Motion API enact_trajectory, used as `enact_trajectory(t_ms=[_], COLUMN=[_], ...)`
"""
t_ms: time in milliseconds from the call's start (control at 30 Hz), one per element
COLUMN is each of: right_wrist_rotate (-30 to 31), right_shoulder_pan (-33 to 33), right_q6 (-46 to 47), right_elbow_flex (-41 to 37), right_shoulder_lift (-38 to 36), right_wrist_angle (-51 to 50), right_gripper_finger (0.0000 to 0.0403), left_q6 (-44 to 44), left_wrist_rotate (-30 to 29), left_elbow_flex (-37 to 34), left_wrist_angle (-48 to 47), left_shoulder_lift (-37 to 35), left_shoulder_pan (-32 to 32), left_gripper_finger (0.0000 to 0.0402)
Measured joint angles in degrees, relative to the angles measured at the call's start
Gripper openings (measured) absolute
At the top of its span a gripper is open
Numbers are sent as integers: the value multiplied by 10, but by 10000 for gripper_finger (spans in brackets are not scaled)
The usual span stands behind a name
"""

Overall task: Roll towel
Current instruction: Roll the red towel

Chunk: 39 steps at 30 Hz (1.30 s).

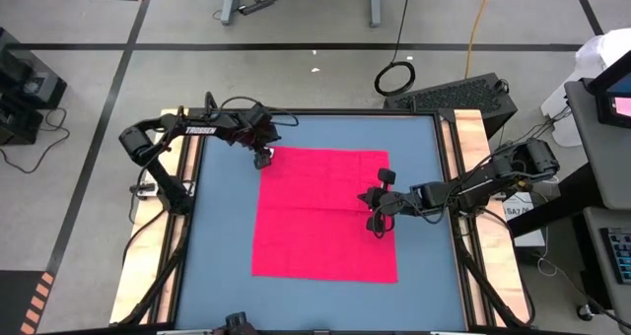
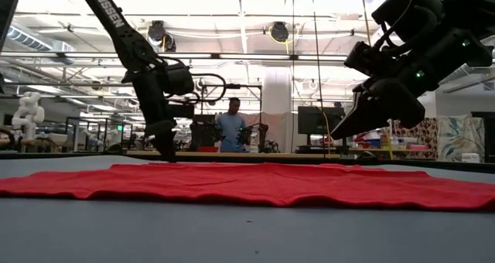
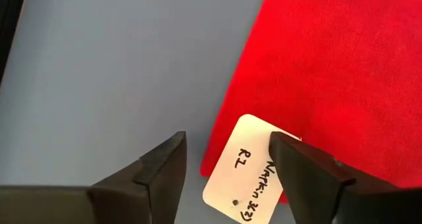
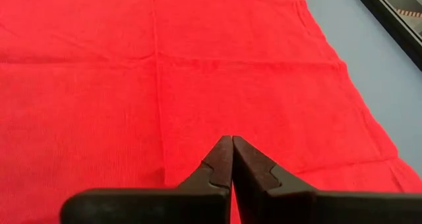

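**Red towel lying flat on the blue table**

The towel (image 1: 320, 212) is lying spread open and flat, not rolled at all. It is bright pinkish-red and showing soft fold lines. A small white tag (image 3: 247, 168) with black writing is sticking out at one corner.

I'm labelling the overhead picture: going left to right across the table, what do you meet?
Bare blue table → left gripper, open at the towel's far left corner → red towel → right gripper, shut, over the towel's right edge → bare table again.
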Motion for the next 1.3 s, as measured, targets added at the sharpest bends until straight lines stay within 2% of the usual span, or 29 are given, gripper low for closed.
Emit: enact_trajectory(t_ms=[133,600,700,900,1100,1233,1300], right_wrist_rotate=[0,0,0,0,4,5,5], right_shoulder_pan=[0,0,0,0,-1,-10,-15], right_q6=[0,0,0,2,2,8,11], right_elbow_flex=[0,0,0,0,0,0,0], right_shoulder_lift=[0,0,0,0,0,0,0], right_wrist_angle=[-1,-1,-1,-1,1,1,1], right_gripper_finger=[0,0,0,0,0,0,0], left_q6=[0,26,26,27,12,-17,-18], left_wrist_rotate=[11,28,26,-21,-28,-28,-50], left_elbow_flex=[0,-1,-2,-5,-4,-4,-4], left_wrist_angle=[-6,-27,-26,-42,-66,-77,-67], left_shoulder_lift=[3,3,-7,-65,-116,-117,-107], left_shoulder_pan=[3,2,-1,-24,-45,-48,-46], left_gripper_finger=[188,7,7,3,2,10,21])
